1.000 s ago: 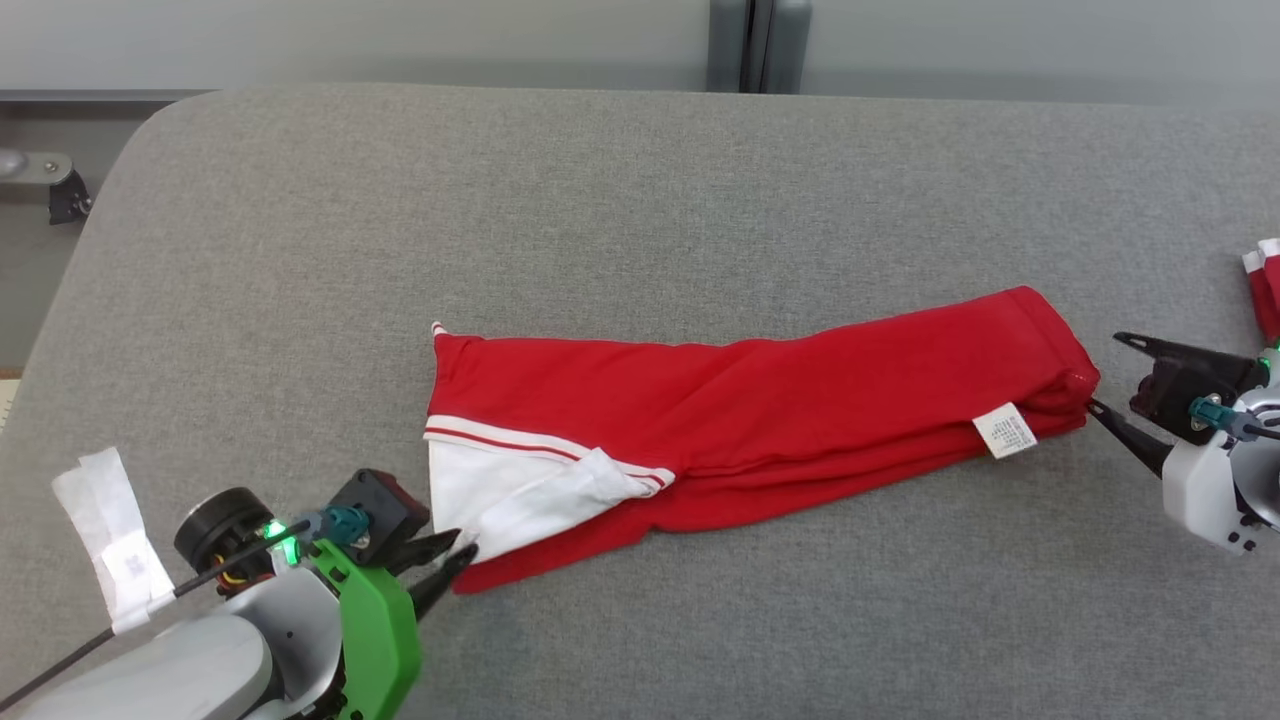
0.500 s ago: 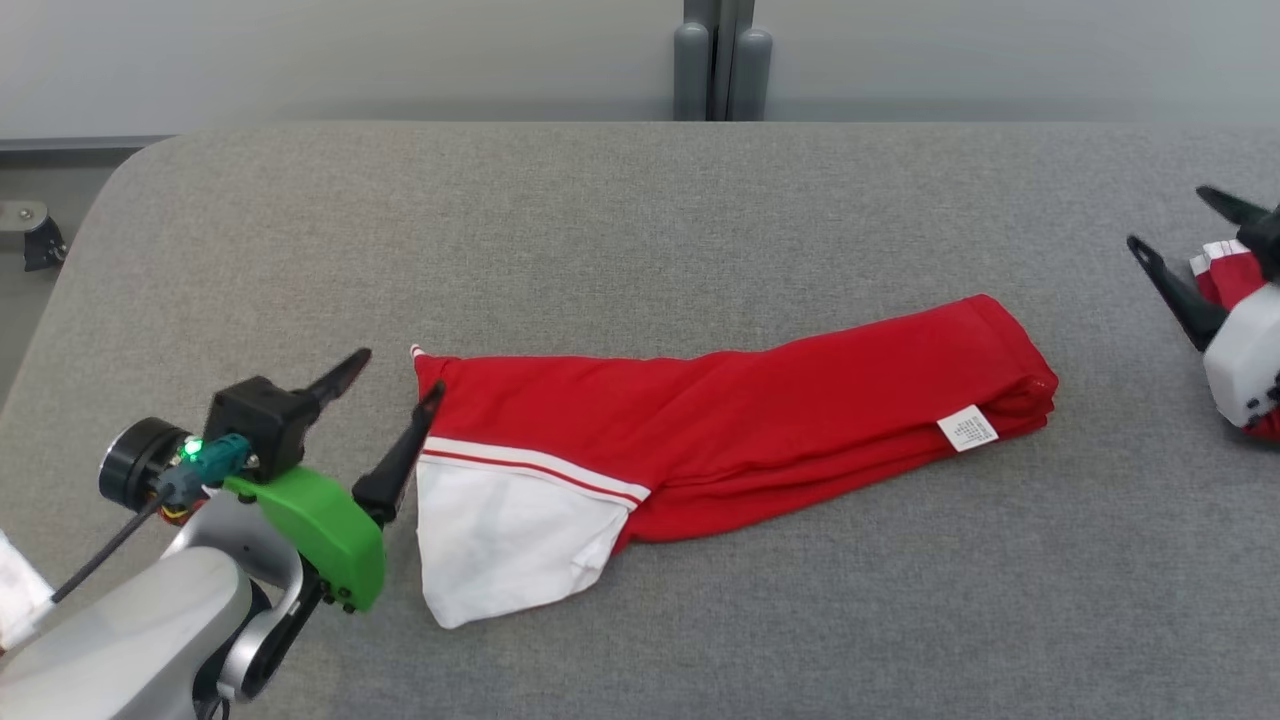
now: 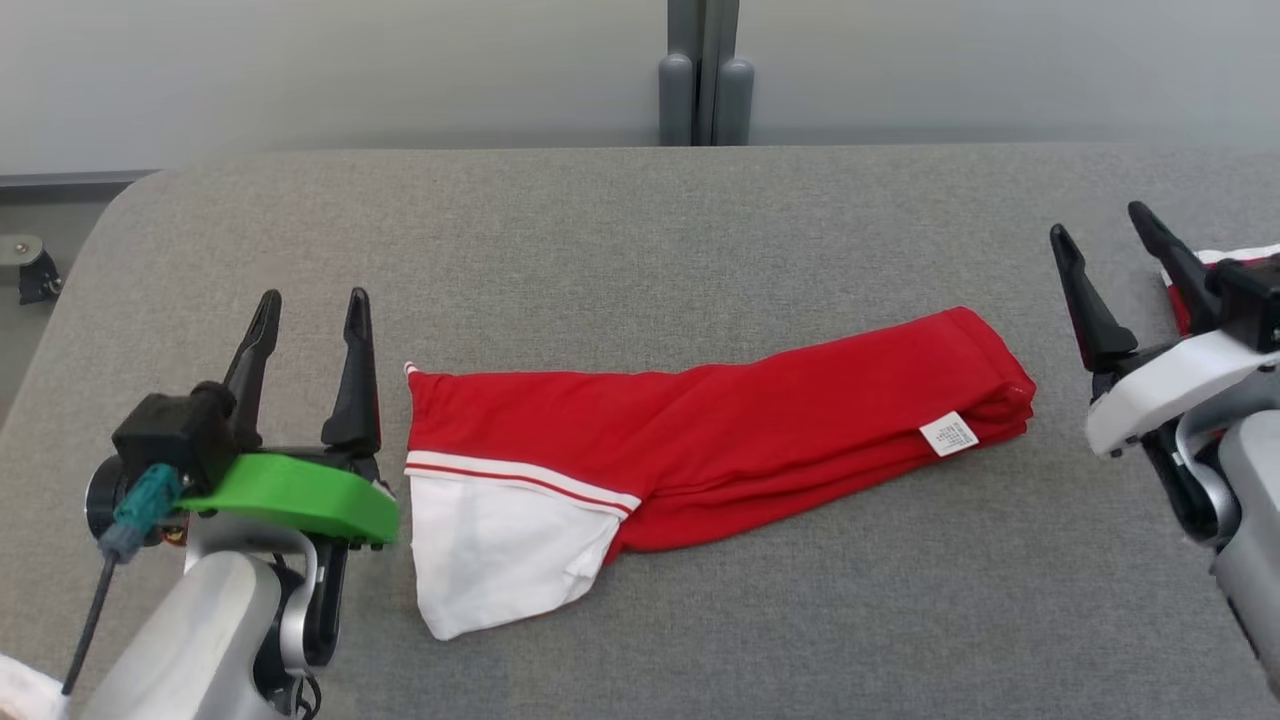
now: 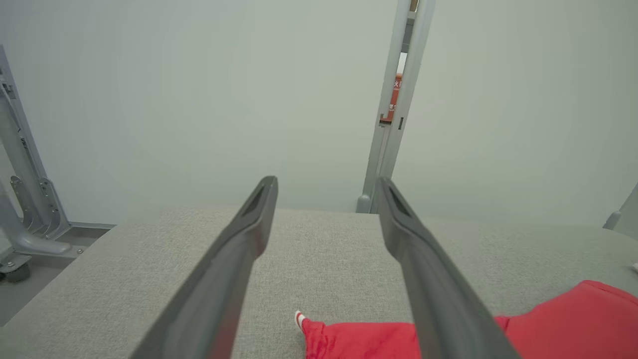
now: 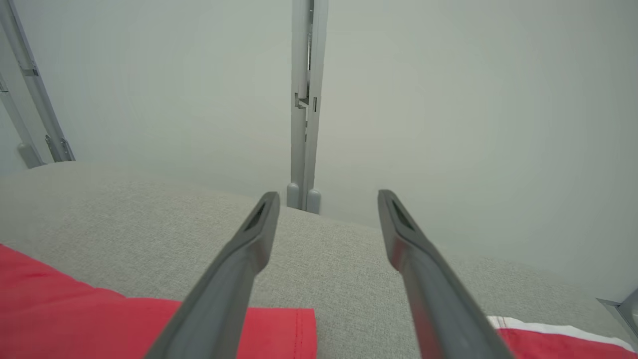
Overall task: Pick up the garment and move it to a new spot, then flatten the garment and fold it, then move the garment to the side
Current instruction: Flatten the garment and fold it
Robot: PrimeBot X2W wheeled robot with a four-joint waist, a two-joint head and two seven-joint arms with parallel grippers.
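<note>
Left gripper (image 3: pixel 313 296) stands wide open with nothing between its fingers, which point away from the robot. It is just beside the garment's (image 3: pixel 720 440) left end, apart from the cloth. In the left wrist view the left gripper (image 4: pixel 325 180) shows the same spread jaws, with the garment (image 4: pixel 359 341) low between and to the right of them. Right gripper (image 3: pixel 1097 220) is also wide open and empty, near the garment's right end but clear of it. The right wrist view has the right gripper (image 5: pixel 328 194) above bare table, with the garment (image 5: pixel 75 319) at lower left.

The garment is red, folded into a long band lying slantwise across the middle of the table (image 3: pixel 600 250), with a white flap (image 3: pixel 500 550) and red-and-white striped trim at its left end. A second red-and-white cloth (image 3: pixel 1215 256) lies behind the right gripper.

The table is covered in grey fabric with a rounded corner. Behind it are a pale grey wall (image 3: pixel 300 70) and a grey post (image 3: pixel 697 80).

A small white label (image 3: pixel 948 436) sits near the garment's right end; its print is too small to read.
</note>
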